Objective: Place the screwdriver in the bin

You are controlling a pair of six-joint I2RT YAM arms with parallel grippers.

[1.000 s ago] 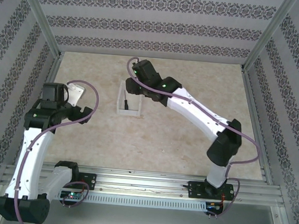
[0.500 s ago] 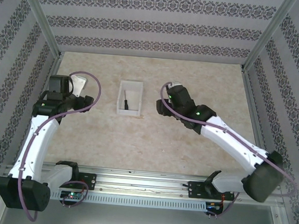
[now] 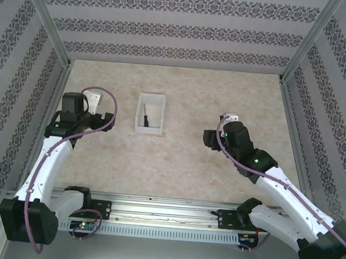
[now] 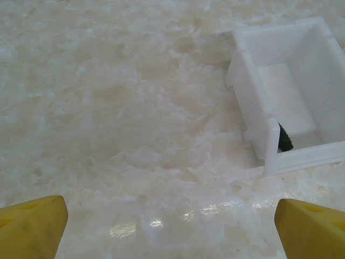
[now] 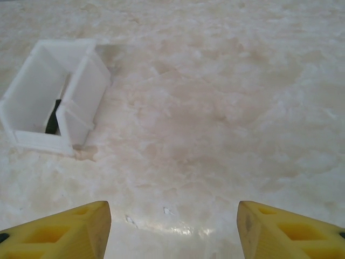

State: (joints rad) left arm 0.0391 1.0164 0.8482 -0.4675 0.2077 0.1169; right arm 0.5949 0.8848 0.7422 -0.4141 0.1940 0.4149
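Note:
The white bin (image 3: 150,112) stands on the table left of centre, and the black screwdriver (image 3: 145,117) lies inside it along its left wall. The left wrist view has the bin (image 4: 302,81) at the upper right with a bit of the screwdriver's handle (image 4: 284,139) showing behind its near wall. The right wrist view has the bin (image 5: 54,94) at the upper left, the screwdriver (image 5: 53,120) dark inside it. My left gripper (image 3: 95,102) sits left of the bin, open, yellow fingertips (image 4: 32,226) wide apart and nothing between them. My right gripper (image 3: 211,138) is well right of the bin, open and empty.
Patterned walls and metal frame posts (image 3: 43,18) close in the table on three sides. A metal rail (image 3: 165,214) runs along the near edge between the arm bases. Bare beige tabletop (image 3: 176,160) lies between the two arms.
The right arm has drawn back from over the bin to the right and toward the near edge, leaving the screwdriver in the bin. The left arm shifted slightly rightward and nearer.

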